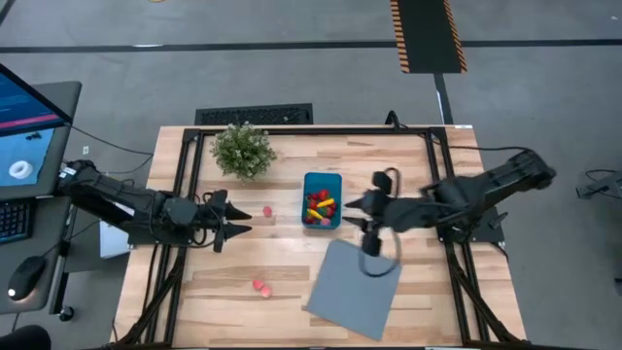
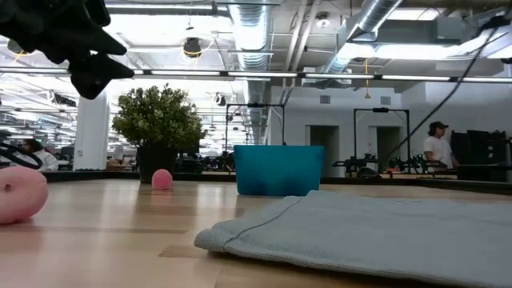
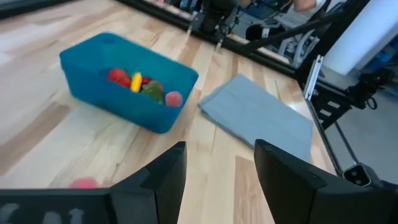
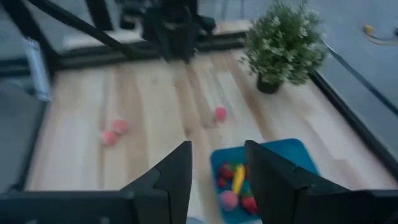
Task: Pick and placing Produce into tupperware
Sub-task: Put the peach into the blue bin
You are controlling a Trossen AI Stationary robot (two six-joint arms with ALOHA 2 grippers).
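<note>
Pink toy pieces (image 1: 260, 287) lie near the tabletop's front edge, another (image 1: 267, 211) mid-table. Left gripper (image 1: 236, 220) and right gripper (image 1: 356, 213), both spread and empty, flank the teal tupperware (image 1: 322, 199); rolling could defeat a pinch.

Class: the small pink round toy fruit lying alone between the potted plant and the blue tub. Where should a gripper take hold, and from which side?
Grip the small pink round toy fruit across its middle, descending from above; it lies free on bare wood.
</note>
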